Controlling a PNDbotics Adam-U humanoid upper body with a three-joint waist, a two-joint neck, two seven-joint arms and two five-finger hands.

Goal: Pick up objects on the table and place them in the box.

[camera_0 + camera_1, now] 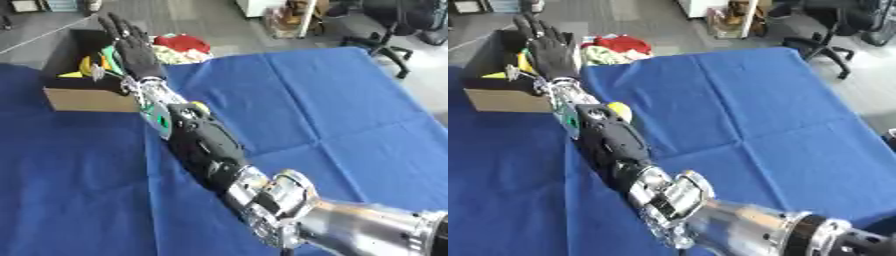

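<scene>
Nearest us, the silver shoulder leads our right arm far-left, where the right hand (133, 46) hovers spread over the box (83, 97). A yellow object (619, 111) (partly hidden) lies near-right of that hand, beside the forearm.

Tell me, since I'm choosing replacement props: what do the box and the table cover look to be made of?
The box looks like cardboard, brown outside and black inside: matte, with flat walls and open top flaps. The table cover seems a blue woven cloth, matte, with fold creases crossing it. The right hand is extended open over the box.
</scene>
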